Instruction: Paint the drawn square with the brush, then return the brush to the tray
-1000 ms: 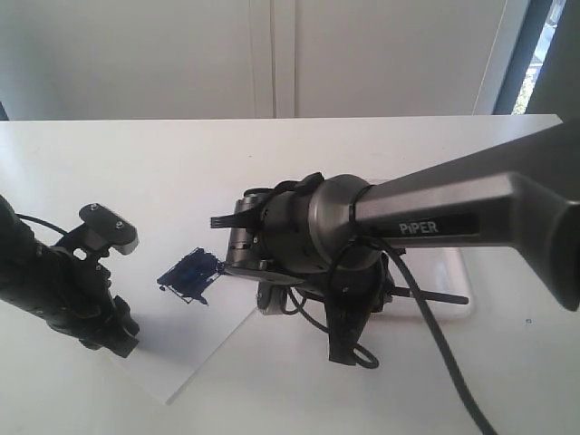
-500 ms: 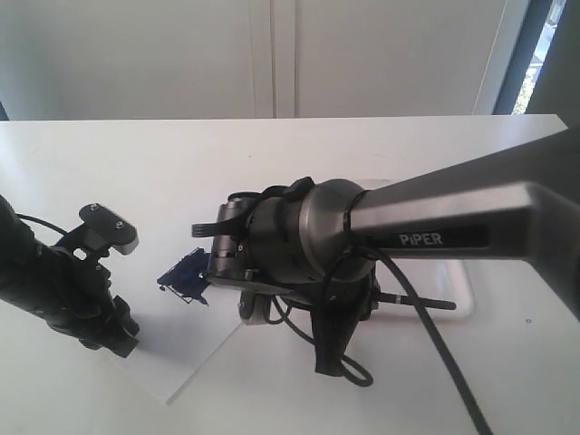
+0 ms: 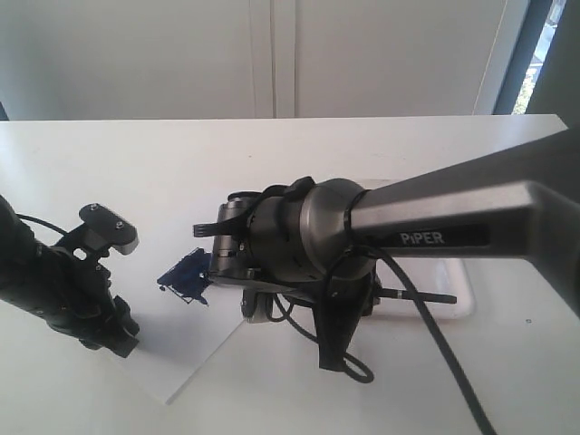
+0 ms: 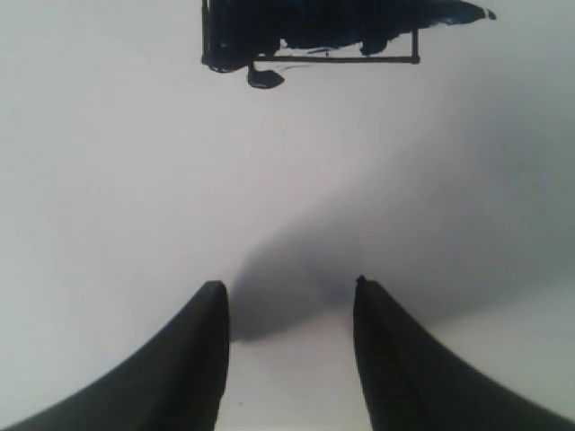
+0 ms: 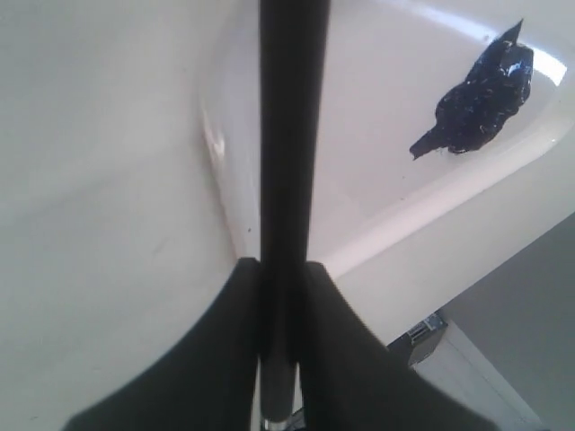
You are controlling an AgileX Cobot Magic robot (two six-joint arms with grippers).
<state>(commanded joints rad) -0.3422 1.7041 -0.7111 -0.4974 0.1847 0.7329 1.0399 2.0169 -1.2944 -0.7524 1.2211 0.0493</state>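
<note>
The brush (image 5: pixel 287 135), gripped in the right jaws, crosses the rim of the tray (image 5: pixel 377 81); the left jaws hang open by the drawn square (image 4: pixel 310 27). Hidden wet bristles may smear past its outline.

The right arm (image 3: pixel 453 217) is built as a dark grey metal beam, marked with white "PiPER" lettering (image 3: pixel 428 237), and is ended toward nine o'clock by a rounded grey housing (image 3: pixel 313 231). A thick black cable (image 3: pixel 435 335) is run beneath it, toward six o'clock. The left arm (image 3: pixel 50 290) is black and is capped by a silver-edged block (image 3: pixel 111 227). Black tapered fingers (image 4: pixel 193 359) are carried by the left gripper (image 4: pixel 289 285).
</note>
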